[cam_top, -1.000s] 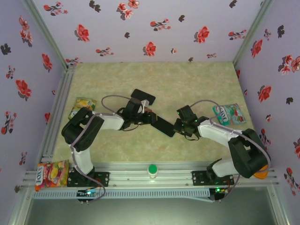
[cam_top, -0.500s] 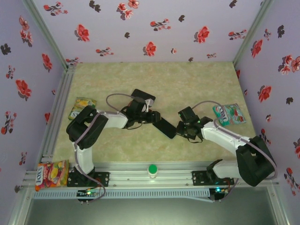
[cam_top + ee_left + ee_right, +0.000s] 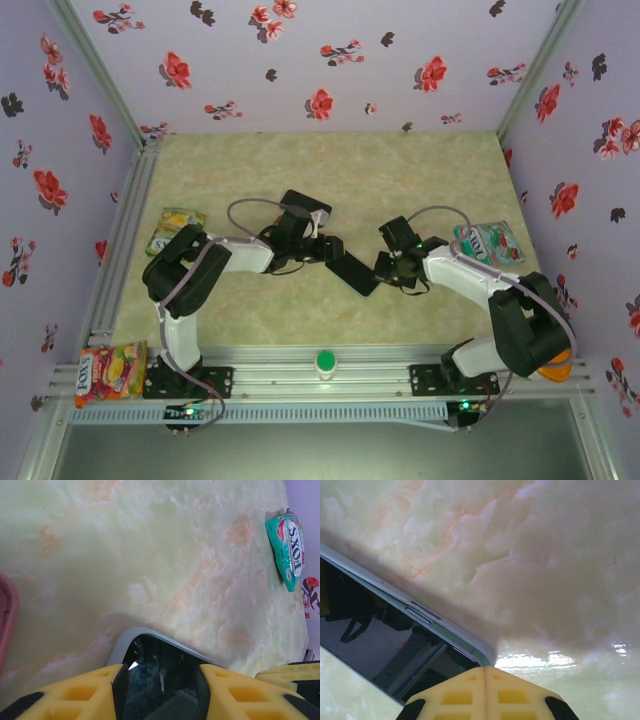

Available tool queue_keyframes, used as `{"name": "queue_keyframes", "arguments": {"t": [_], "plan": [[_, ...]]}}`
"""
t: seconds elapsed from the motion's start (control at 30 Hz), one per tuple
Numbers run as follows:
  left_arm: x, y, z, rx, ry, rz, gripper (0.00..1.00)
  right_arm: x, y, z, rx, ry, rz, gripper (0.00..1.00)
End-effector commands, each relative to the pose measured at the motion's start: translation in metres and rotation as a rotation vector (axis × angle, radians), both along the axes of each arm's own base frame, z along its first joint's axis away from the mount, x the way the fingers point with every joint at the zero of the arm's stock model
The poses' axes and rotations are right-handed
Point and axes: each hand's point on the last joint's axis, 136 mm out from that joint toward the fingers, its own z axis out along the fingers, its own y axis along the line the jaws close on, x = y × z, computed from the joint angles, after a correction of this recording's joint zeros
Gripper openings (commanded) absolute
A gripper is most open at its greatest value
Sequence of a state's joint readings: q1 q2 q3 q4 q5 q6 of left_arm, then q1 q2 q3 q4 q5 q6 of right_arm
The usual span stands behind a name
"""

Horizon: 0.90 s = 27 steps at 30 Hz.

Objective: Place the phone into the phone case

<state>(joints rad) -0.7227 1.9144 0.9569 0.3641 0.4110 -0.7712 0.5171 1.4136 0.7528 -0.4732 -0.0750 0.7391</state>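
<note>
Where the black rectangular phone case (image 3: 305,205) lies on the green marbled worktop (image 3: 420,170), it sits just behind the left tool (image 3: 328,250) and is partly covered by that arm. The dark glass-fronted phone (image 3: 352,272) with a silver frame is outside the phone case. It lies near the case, between the two tools at mid-worktop.

The left tool is partly open over one end of the phone. The right tool (image 3: 385,268) has its fingers pressed together, with the tip at the phone's opposite end.

The top view gives the layout:
- A teal snack packet (image 3: 488,243) lies beside the right arm.
- A green-and-yellow snack packet (image 3: 175,228) lies beside the left arm.
- A red-and-yellow snack packet (image 3: 110,368) lies at the left end of the near rail.

The left wrist view gives the two yellow fingers (image 3: 65,695), held apart over the screen.

The right wrist view gives the closed yellow fingertips (image 3: 485,690) just beside the phone's corner, side buttons on the frame, and a shadow under the phone. Whether the phone rests flat cannot be told.
</note>
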Motion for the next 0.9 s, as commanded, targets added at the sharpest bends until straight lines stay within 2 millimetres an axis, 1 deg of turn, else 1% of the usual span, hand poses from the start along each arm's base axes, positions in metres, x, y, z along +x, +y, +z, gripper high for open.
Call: {"name": "queue_keyframes", "arguments": {"t": [0.0, 0.43, 0.7, 0.87], "plan": [[-0.001, -0.005, -0.004, 0.012, -0.001, -0.024, 0.44, 0.007, 0.006, 0.003, 0.018, -0.015, 0.022, 0.0], [-0.002, -0.002, -0.004, 0.015, 0.0, -0.018, 0.44, 0.002, 0.003, -0.016, 0.003, 0.026, 0.02, 0.0], [-0.002, 0.0, -0.005, 0.019, 0.0, -0.017, 0.44, -0.013, -0.003, -0.039, -0.018, 0.093, 0.009, 0.0], [-0.003, 0.0, -0.007, 0.02, 0.003, -0.015, 0.44, -0.026, -0.006, -0.058, -0.039, 0.138, 0.003, 0.0]]}}
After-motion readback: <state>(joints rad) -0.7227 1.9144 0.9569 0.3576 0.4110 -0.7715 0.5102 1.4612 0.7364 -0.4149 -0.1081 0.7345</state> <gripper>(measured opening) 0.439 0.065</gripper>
